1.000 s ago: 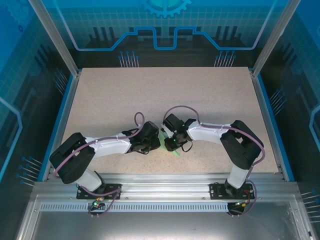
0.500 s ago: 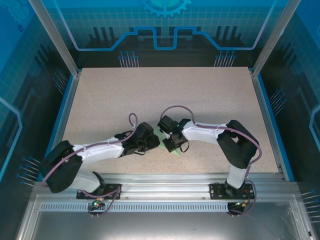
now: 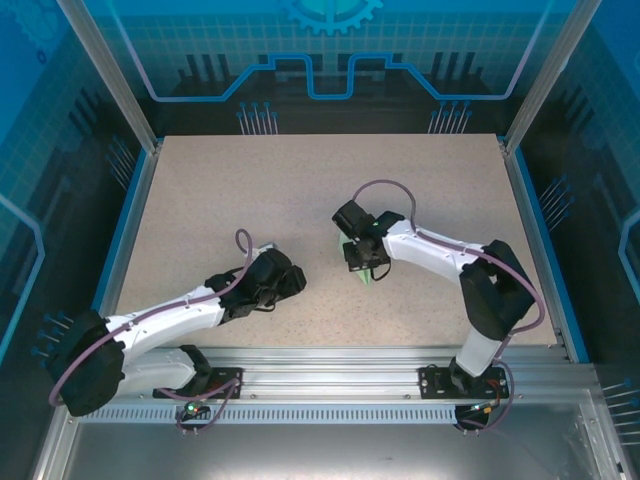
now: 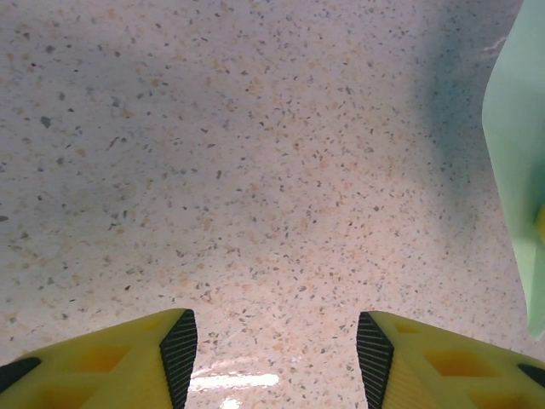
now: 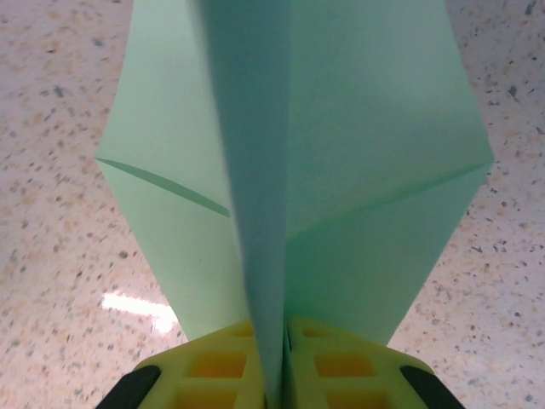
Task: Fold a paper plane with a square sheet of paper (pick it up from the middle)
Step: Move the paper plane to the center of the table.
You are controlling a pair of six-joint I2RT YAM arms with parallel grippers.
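The plane (image 5: 358, 153) is pale mint-green paper, plain and unmarked, folded along a centre crease, with a wing spread to each side and a slanting fold line across each. Its crease is pinched on edge in the right gripper (image 5: 281, 375), tapering away from it, near the middle of the table (image 5: 51, 128).

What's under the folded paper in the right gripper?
Speckled table shows either side of the folded paper, pinched in the right gripper. The patch directly beneath is hidden.

Open hand (image 4: 277, 345) above table (image 4: 255, 170), paper (image 4: 515, 128) rightward.
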